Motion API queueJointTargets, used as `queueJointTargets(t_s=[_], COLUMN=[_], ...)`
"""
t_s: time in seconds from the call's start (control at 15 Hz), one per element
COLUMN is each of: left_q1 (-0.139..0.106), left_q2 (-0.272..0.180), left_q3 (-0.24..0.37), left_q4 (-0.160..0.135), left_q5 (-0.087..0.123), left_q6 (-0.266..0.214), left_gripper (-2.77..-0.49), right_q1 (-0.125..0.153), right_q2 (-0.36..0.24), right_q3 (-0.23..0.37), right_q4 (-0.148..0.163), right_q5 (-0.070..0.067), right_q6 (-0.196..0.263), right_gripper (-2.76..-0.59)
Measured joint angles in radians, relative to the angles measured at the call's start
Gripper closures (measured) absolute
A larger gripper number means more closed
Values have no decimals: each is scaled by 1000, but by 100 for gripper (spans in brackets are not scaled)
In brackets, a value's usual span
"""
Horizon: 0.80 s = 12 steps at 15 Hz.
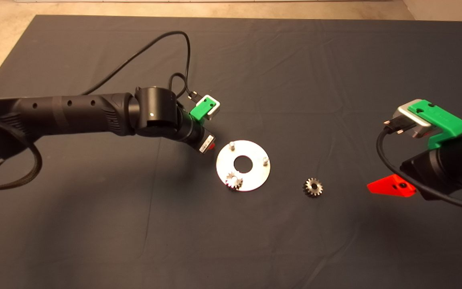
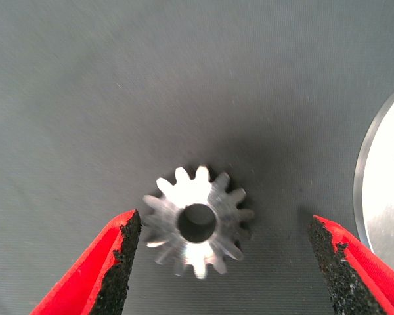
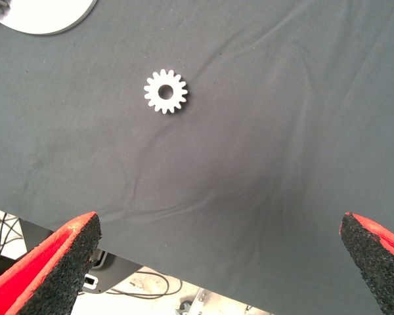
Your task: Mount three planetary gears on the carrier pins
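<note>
The shiny carrier disc lies mid-mat with two bare carrier pins standing on it. One planetary gear sits at the disc's near-left rim, and whatever is under it is hidden. A second gear lies flat on the mat right of the disc. A third gear lies flat just left of the disc's edge. My left gripper hangs over it, open, one finger on each side and apart from it. My right gripper waits open at the right.
The dark mat covers the table, with bare mat on the near side and at the far side. A black cable loops over the left arm. Floor and cables show past the mat's edge in the right wrist view.
</note>
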Motion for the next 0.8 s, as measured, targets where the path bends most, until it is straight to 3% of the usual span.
queueJointTargets(t_s=[0.4, 0.8], left_q1=[2, 2], left_q2=[-4, -4], left_q3=[-1, -5], left_q4=[2, 4], left_q5=[-4, -4], left_q6=[0, 3], left_gripper=[-166, -138], right_q1=[0, 0], right_q2=[0, 0], right_q3=[0, 0], right_q4=[0, 1], right_q5=[0, 0], right_q6=[0, 0], right_gripper=[-273, -273])
